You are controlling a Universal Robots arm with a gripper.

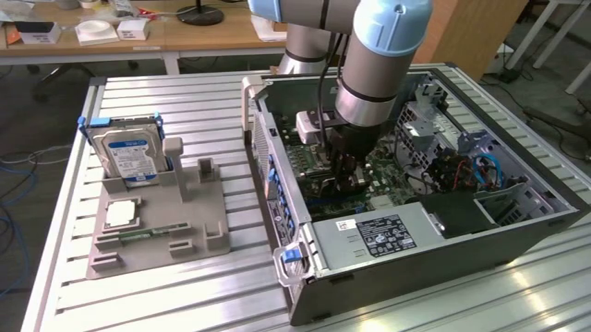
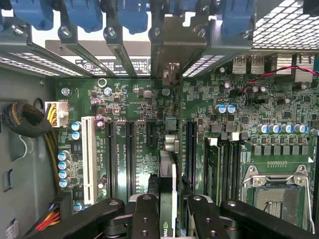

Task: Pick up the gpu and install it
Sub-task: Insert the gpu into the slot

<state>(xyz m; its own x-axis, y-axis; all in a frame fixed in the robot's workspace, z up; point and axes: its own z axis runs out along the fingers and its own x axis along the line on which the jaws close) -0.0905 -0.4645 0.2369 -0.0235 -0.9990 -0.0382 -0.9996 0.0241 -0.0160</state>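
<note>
Claw [image 2: 167, 211] pinches the gpu [image 2: 168, 174] edge-on above the motherboard [image 2: 139, 129]. Card's lower part cut off at frame bottom. In exterior view, arm holds the claw inside the computer case [image 1: 416, 256].

1. The black-fingered gripper [image 2: 167, 211] clamps the thin, dark gpu card [image 2: 168, 174], seen edge-on.
2. The card stands over the green motherboard [image 2: 149, 107], among black expansion slots [image 2: 128, 152].
3. Its pale metal bracket [image 2: 172, 55] sits at the case's rear slot openings.
4. A white slot [image 2: 88, 159] lies beside the black ones.
</note>
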